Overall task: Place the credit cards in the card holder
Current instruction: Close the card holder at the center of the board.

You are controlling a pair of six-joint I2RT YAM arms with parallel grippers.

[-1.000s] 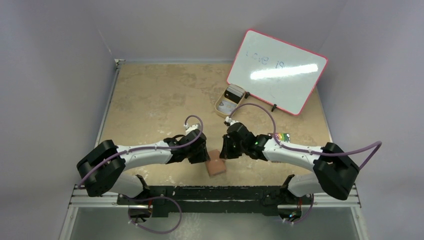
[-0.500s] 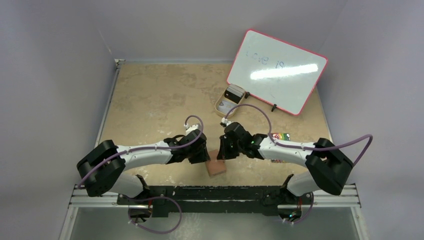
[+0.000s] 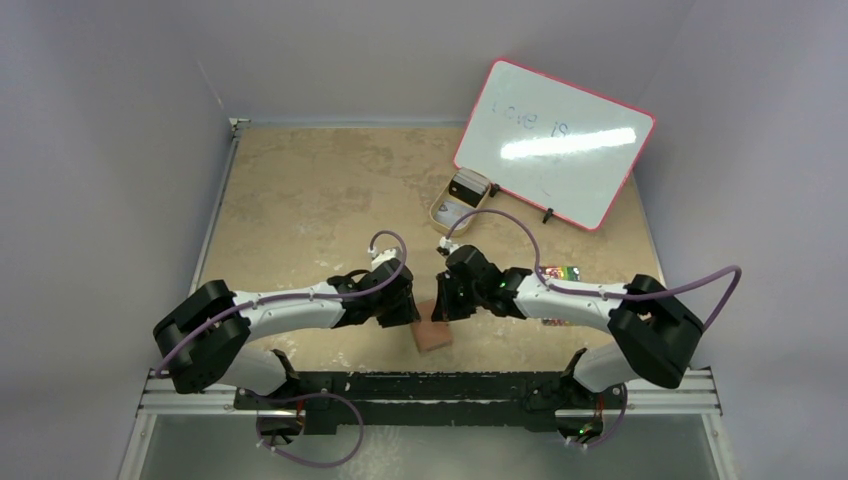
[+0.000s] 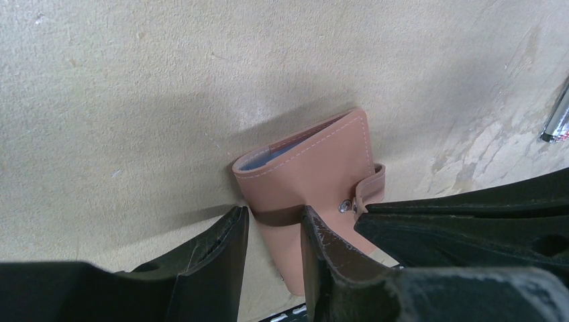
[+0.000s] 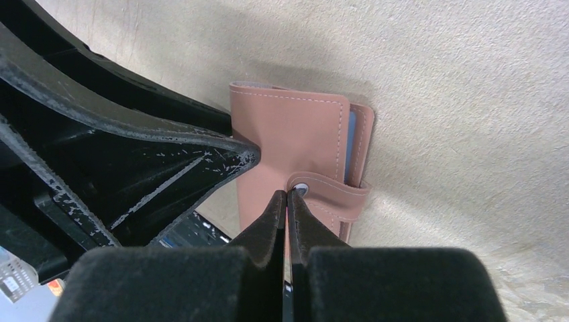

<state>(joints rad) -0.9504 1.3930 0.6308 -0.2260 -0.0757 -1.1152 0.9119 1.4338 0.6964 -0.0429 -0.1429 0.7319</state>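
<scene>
You have one tan bench (image 3: 300, 200) with one pink-framed whiteboard (image 3: 555, 145) standing at its far right. Beside it lies one oval tray (image 3: 440, 213), its contents too small to tell. A markers pack (image 3: 565, 272) is mostly hidden under the right arm. One card holder (image 4: 315, 174) sits near the bench's near edge, between your two arms. It is folded closed, its long axis running across in front of the left pincer (image 4: 274, 221), which clasps its left long side. Your right pincer (image 5: 287, 198) is clenched, tips together at the snap tab (image 5: 335, 191). Only one credit card (image 5: 348, 144) shows, as a light blue edge inside the holder.
</scene>
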